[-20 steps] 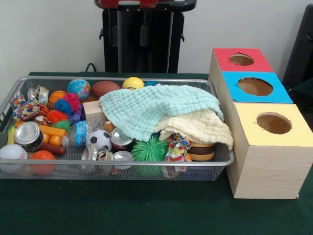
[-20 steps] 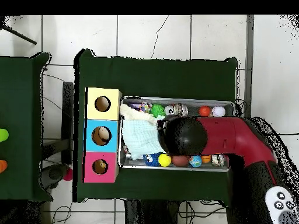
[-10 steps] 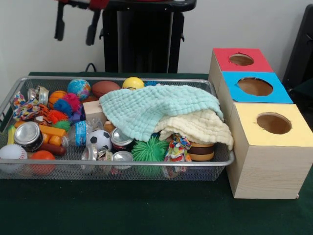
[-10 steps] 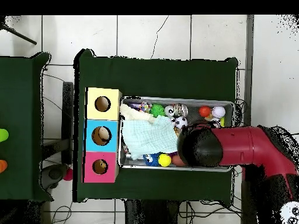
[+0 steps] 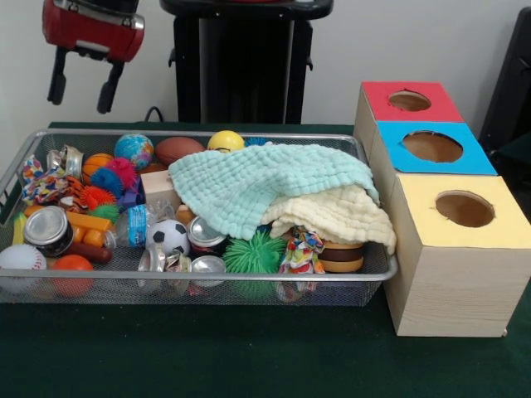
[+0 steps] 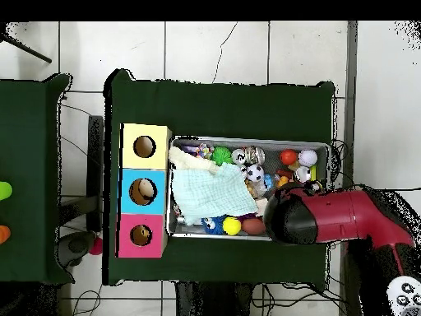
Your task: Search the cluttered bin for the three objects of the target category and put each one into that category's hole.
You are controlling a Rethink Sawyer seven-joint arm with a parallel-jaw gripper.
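The tool (image 5: 81, 81) hangs empty, fingers apart, seemingly above the far left corner of the bin (image 5: 249, 277).

No text, label, brand or number is showing legibly anywhere; the cans (image 5: 48, 230) and bottle (image 5: 137, 224) in the bin (image 5: 249, 278) are carrying only unreadable markings.

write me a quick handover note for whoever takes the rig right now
Gripper: open, empty, hanging above the far corner of the wire mesh bin.
Bin: full of balls, cans and toys; a mint green cloth and a cream cloth cover part of it.
Wooden box with red, blue and yellow holes stands beside the bin.
Done: no pick visible.
Left: find and post all three.
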